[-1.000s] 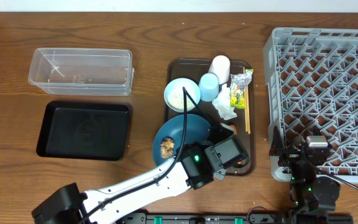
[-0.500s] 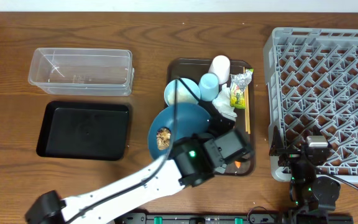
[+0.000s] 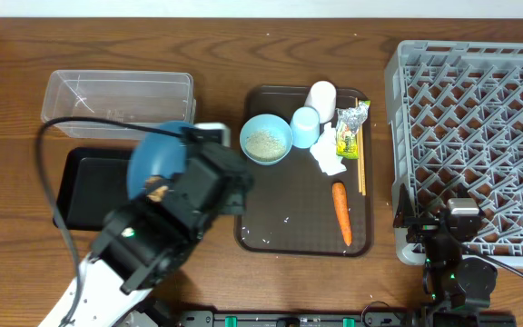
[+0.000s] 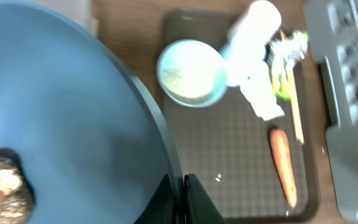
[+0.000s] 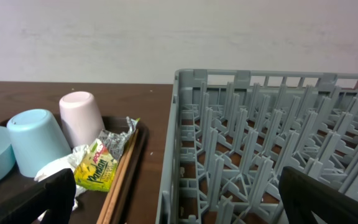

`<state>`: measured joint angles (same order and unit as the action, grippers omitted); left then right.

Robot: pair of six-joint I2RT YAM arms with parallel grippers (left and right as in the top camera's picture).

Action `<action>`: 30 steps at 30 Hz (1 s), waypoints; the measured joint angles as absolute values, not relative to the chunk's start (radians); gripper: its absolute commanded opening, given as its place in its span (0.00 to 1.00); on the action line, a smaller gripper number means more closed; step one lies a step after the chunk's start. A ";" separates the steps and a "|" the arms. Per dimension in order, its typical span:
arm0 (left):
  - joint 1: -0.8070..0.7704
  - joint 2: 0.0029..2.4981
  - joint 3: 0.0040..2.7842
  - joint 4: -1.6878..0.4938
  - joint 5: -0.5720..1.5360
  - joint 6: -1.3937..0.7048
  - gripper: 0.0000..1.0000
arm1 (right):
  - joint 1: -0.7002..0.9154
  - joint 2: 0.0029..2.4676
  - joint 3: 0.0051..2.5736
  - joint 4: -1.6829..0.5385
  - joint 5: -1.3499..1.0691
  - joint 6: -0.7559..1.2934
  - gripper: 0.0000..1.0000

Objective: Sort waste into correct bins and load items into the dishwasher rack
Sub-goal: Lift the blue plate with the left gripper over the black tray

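The dark-blue plate [image 3: 155, 162] is held up in the air by the left gripper [image 4: 178, 186]. It is over the far right corner of the black tray [image 3: 80, 207], just in front of the clear tub [image 3: 116, 128] and to the left of the brown serving tray [image 3: 289, 222]. In the left wrist view the plate fills the left side of the picture, and its rim passes directly between the two fingers. The plate is large, round and smooth, and from overhead it looks oval, so it seems to be tilted. A small brown food lump [image 3: 157, 191] sits on it close to the near rim. The left gripper is closed tight on the right rim of the plate and touches nothing else. On the serving tray, the small light-blue bowl [image 3: 266, 139] with white rice stands at the far left corner. The orange carrot [image 3: 341, 213] lies along the right edge, well apart from the plate. The right gripper [image 5: 176, 177] is near the front left corner of the grey dishwasher rack [image 3: 479, 136]. Its jaws stand wide apart and it holds nothing.
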<state>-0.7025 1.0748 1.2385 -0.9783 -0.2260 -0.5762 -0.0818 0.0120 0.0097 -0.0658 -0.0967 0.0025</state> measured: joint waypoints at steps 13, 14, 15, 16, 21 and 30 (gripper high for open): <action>-0.323 1.065 1.233 -0.910 -0.028 -0.505 0.06 | -0.082 0.012 0.010 -0.066 -0.097 0.002 0.99; -0.284 1.065 1.231 -0.897 0.013 -0.490 0.06 | -0.082 0.012 0.010 -0.066 -0.096 0.002 0.99; -0.253 1.065 1.230 -0.882 0.052 -0.478 0.06 | -0.082 0.012 0.010 -0.066 -0.097 0.002 0.99; -0.213 1.065 1.226 -0.864 0.103 -0.464 0.06 | -0.082 0.012 0.010 -0.066 -0.097 0.002 0.99; -0.033 1.076 1.193 -0.826 0.329 -0.410 0.06 | -0.082 0.012 0.010 -0.066 -0.097 0.002 0.99; 0.243 1.144 1.123 -0.792 0.670 -0.307 0.06 | -0.082 0.012 0.010 -0.066 -0.096 0.002 0.99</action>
